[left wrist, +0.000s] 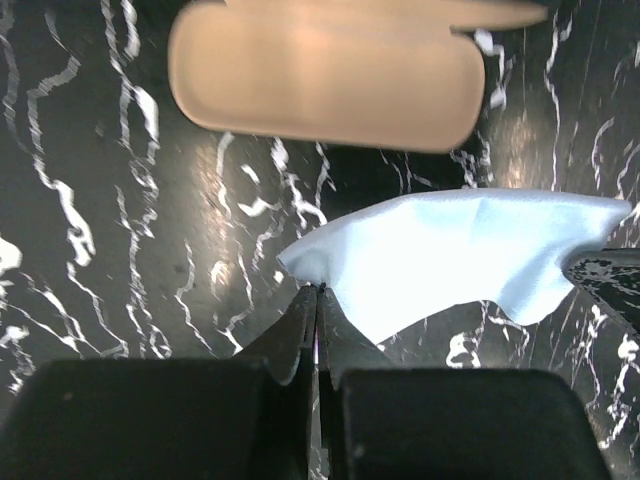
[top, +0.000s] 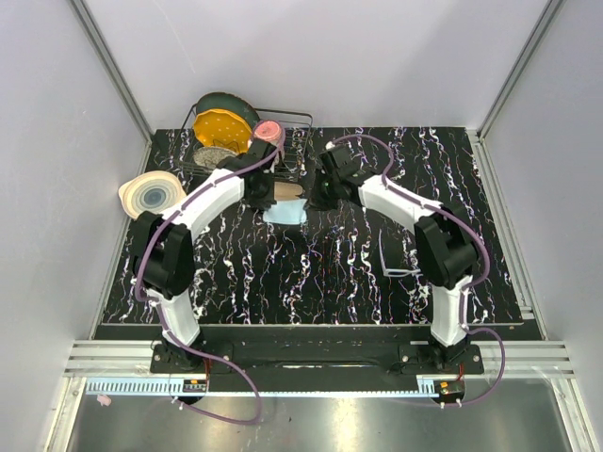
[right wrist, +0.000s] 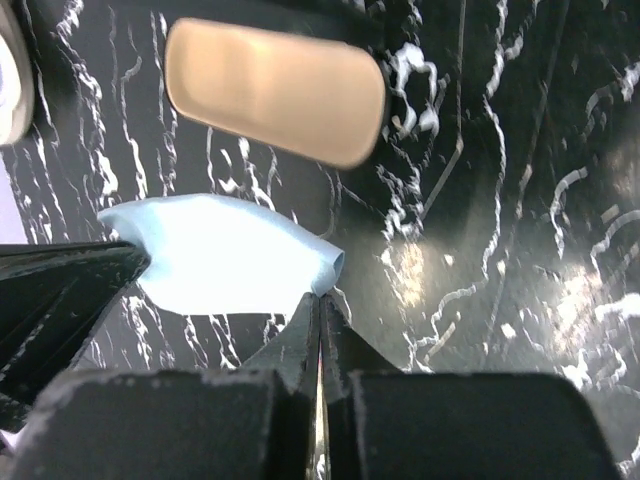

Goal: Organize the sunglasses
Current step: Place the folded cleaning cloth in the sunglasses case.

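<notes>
The sunglasses (top: pixel 399 269), with a thin whitish frame, lie on the black marbled table beside the right arm's elbow, away from both grippers. A light-blue cloth (top: pixel 285 215) hangs between the grippers. My left gripper (top: pixel 271 200) is shut on one corner of the cloth (left wrist: pixel 460 260), its tips (left wrist: pixel 318 291) closed together. My right gripper (top: pixel 317 200) is shut on the opposite corner of the cloth (right wrist: pixel 220 255), its tips (right wrist: pixel 322 296) closed together. An open glasses case with a beige lining (top: pixel 283 191) lies just behind the cloth; it also shows in the left wrist view (left wrist: pixel 325 85) and the right wrist view (right wrist: pixel 275 90).
A wire dish rack (top: pixel 292 141) at the back left holds a yellow plate (top: pixel 223 130) and a pink cup (top: pixel 268 132). A pale swirl-patterned plate (top: pixel 151 194) lies on the table at its left edge. Grey walls enclose the table.
</notes>
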`<state>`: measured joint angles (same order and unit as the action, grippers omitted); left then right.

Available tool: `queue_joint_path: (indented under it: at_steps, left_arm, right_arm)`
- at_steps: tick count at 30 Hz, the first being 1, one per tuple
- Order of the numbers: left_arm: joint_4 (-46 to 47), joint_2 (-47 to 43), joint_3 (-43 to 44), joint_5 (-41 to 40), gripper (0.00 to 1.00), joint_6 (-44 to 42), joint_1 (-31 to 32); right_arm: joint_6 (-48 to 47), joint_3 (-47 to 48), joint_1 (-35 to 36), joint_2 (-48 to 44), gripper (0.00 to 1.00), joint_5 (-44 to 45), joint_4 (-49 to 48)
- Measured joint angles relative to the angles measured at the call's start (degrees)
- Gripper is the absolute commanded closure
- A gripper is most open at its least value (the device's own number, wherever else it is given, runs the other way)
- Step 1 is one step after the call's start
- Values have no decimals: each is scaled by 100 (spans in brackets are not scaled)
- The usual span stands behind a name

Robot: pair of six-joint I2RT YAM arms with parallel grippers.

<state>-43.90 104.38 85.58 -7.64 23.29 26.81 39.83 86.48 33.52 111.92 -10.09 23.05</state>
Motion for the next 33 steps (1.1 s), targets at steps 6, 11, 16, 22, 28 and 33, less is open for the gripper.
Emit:
queue_joint_path:
  at_steps: [6,11,16,22,28,33]
  left_arm:
    - [-13,326,651,26,100,-343,-385]
    - [-4,780,997,26,100,-481,-479]
    - [-28,1040,1051,26,100,-546,-557]
    - [-31,1156,1196,31,100,-581,-708]
    - [9,1276,1261,31,100,-691,-793]
    - [101,1388,1270,66,100,-728,-850]
  right_arm:
    - [-9,1036,0,739,100,13,79]
    - [-11,1567,0,1220,100,59,85]
    - [-13,1932,0,1600,100,151,125]
    - [-2,2135,0,1808,100,166,140]
    - [24,2216,0,1895,100,186,151]
    - [31,2293,0,2031,100,214,157]
